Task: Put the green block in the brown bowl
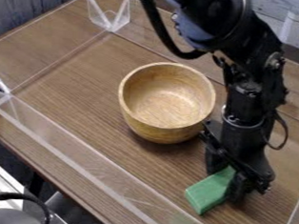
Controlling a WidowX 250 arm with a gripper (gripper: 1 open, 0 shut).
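Observation:
The green block (208,194) lies flat on the wooden table at the lower right, a short way from the brown bowl (167,103). The bowl stands upright in the middle of the table, and its pale inside holds nothing. My gripper (233,184) points straight down over the block's far end. Its black fingers (220,170) press in on either side of the block, which still rests on the table. The near half of the block sticks out toward the camera.
A low clear plastic wall (62,128) runs along the table's front-left side, and another clear piece (110,14) stands at the back corner. The black arm (227,33) with its cables leans in from the top right, above and behind the bowl.

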